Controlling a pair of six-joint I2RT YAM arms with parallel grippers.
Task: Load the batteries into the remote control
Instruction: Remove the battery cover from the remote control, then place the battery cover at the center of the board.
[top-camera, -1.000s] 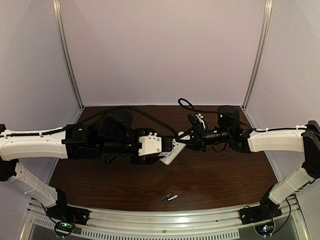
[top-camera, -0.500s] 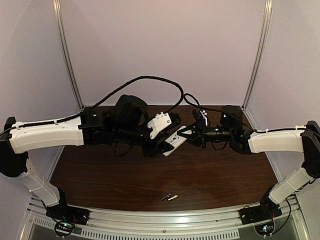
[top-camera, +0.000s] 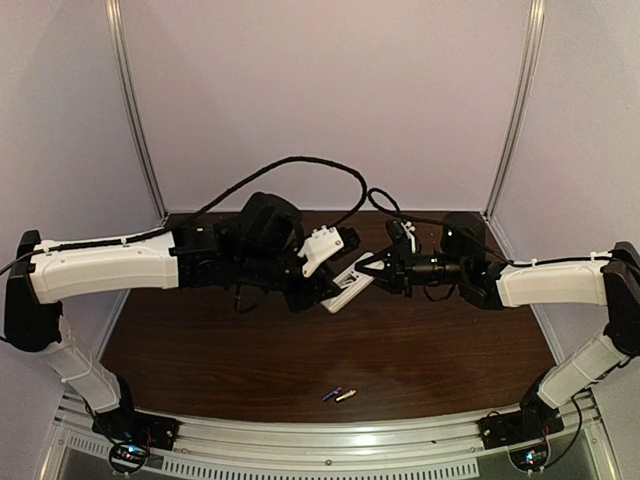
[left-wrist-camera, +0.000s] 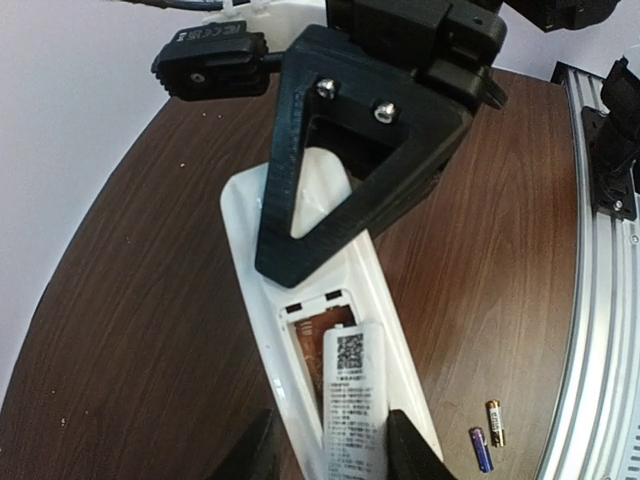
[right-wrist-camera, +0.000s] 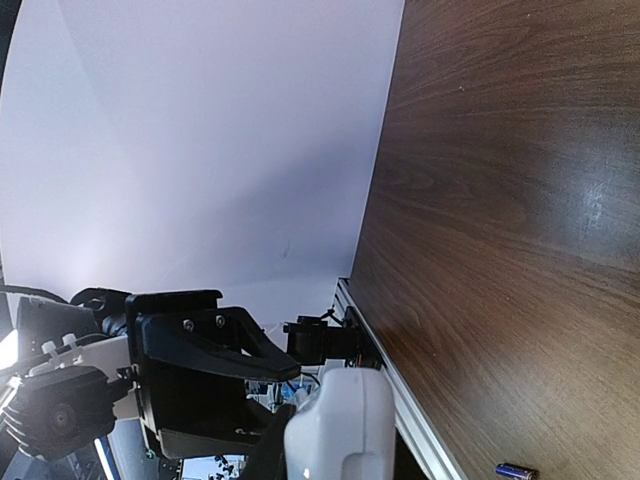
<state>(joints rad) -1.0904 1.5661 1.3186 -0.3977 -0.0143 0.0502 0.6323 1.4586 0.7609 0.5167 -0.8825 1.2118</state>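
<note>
The white remote control (top-camera: 347, 285) is held in the air between both grippers above the middle of the table. In the left wrist view the remote (left-wrist-camera: 245, 235) shows its back, with the battery recess (left-wrist-camera: 315, 330) partly open and a white labelled cover (left-wrist-camera: 355, 400) lying over most of it. My left gripper (top-camera: 325, 290) (left-wrist-camera: 335, 452) is closing on its near end. My right gripper (top-camera: 368, 272) (right-wrist-camera: 335, 455) is shut on the other end (right-wrist-camera: 345, 420). The purple battery (top-camera: 332, 393) (left-wrist-camera: 481, 449) and gold battery (top-camera: 346, 396) (left-wrist-camera: 495, 422) lie side by side on the table near the front edge.
The brown wooden table (top-camera: 430, 340) ends at a metal rail (top-camera: 330, 440) along the front. Pale walls with metal posts close off the back and sides. A black cable (top-camera: 290, 158) loops above the left arm.
My left arm has turned its wrist. My right gripper has stayed on the remote's other end. The batteries have not moved.
</note>
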